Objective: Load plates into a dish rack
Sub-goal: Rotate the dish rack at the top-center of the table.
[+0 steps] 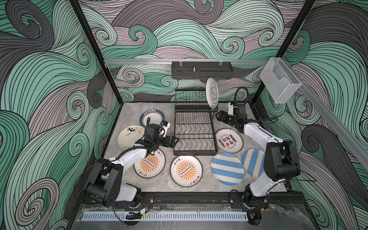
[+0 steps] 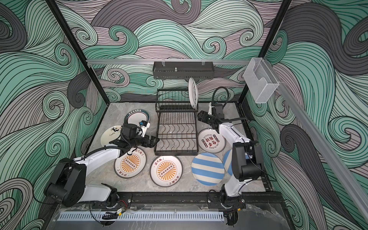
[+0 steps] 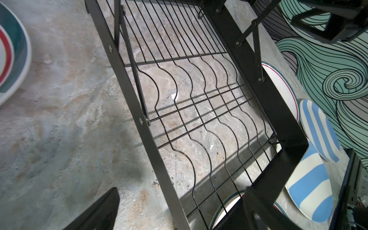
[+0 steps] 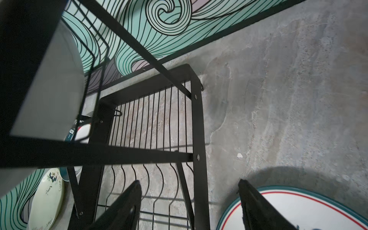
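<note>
A whitish round ceramic plate (image 1: 211, 93) is standing on edge in the end slot of the raised tier of the black wire two-tier dish rack (image 1: 194, 153), centre of both top views, the slot wires keeping it upright; the lower grid is sitting bare. Seven more, among them an orange-sunburst plate (image 1: 186, 170), are lying flat on the grey stone-look tabletop (image 1: 127, 111) around it. The left gripper (image 1: 174, 142), jaws wide apart, is hovering over the rack's lower-left rail, perhaps to steady it; the right gripper (image 1: 219, 115), jaws apart and empty, is hanging near a red-lettered white plate (image 1: 229, 140), likely bound for the rack's right side
</note>
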Available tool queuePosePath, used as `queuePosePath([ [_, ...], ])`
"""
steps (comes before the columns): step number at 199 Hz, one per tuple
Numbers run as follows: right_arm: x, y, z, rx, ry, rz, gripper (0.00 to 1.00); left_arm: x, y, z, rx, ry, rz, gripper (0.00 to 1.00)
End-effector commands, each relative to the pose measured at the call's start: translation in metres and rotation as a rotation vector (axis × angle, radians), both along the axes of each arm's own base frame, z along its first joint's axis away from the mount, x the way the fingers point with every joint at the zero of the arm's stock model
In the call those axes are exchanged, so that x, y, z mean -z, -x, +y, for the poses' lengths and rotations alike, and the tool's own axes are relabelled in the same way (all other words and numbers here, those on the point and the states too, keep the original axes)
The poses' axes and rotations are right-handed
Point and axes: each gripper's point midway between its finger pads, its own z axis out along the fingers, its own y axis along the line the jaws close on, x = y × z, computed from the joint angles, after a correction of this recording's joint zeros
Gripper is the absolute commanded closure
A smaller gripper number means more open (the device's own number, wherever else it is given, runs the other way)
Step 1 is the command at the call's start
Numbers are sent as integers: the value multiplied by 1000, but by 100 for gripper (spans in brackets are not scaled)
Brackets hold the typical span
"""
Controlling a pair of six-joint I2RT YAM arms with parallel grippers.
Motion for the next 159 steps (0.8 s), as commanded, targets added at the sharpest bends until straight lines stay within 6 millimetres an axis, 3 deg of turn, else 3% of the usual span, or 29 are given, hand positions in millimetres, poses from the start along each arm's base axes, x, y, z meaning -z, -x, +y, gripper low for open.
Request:
queuePosePath([
  [1, -17, -20, 15, -40, -40, -65, 23, 2, 2, -9, 53, 31, 0, 1],
  [121, -13, -57, 61, -91, 4, -50, 24, 2, 6, -14, 94, 43, -13, 1],
  [126, -12, -58, 63, -92, 3, -48, 24, 12, 7, -14, 93, 37, 14, 1],
  [159, -12, -70, 67, -82, -9, -45, 24, 17, 8, -15, 99, 36, 25, 1],
])
